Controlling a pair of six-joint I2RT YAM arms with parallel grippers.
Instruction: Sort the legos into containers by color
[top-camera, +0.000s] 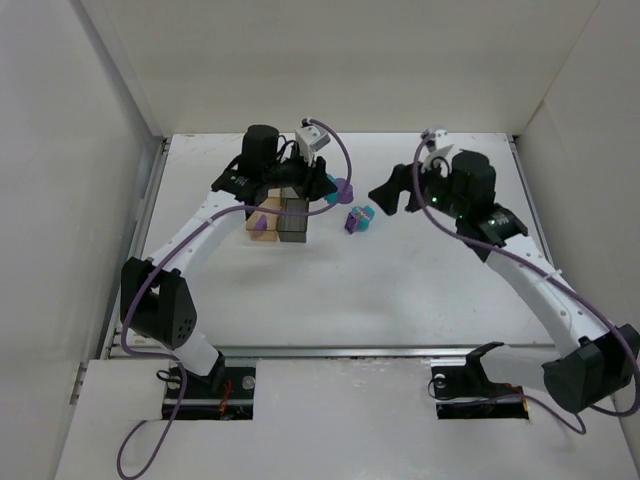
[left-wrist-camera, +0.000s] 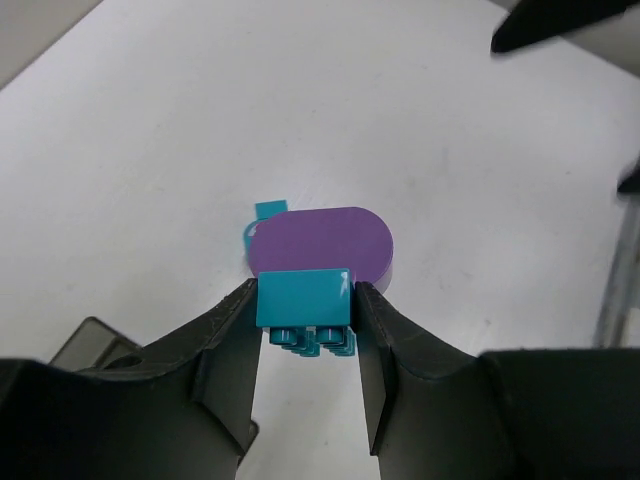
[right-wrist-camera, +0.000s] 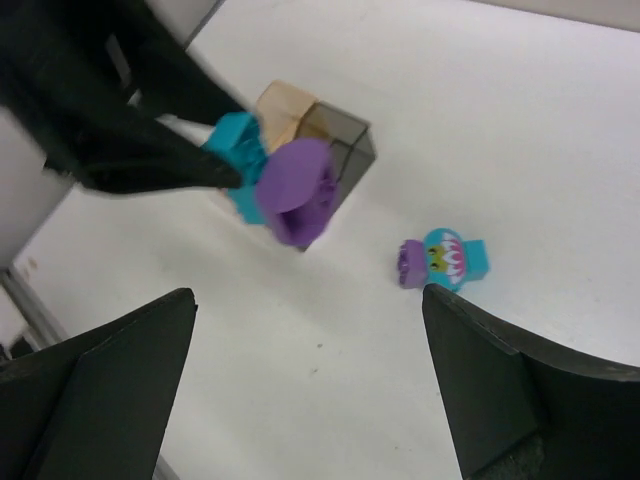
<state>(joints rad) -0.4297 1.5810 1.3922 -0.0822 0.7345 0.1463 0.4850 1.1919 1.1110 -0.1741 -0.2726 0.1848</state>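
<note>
My left gripper (left-wrist-camera: 305, 305) is shut on a teal lego brick (left-wrist-camera: 303, 296), a smooth side toward the camera. A rounded purple lego piece (left-wrist-camera: 320, 240) is stuck to the brick, and both hang above the table. In the top view this held pair (top-camera: 340, 189) is just right of the containers: an amber box (top-camera: 263, 226) and a dark grey box (top-camera: 294, 220) joined side by side. A purple lego (top-camera: 257, 221) shows at the amber box. A small purple-and-teal lego cluster (right-wrist-camera: 441, 260) lies on the table. My right gripper (right-wrist-camera: 308, 300) hangs open above the table near that cluster, holding nothing.
White walls enclose the table on the left, back and right. The left arm (top-camera: 200, 235) reaches over the containers, and its dark fingers (right-wrist-camera: 150, 150) fill the upper left of the right wrist view. The containers (right-wrist-camera: 330, 130) sit behind the held legos there.
</note>
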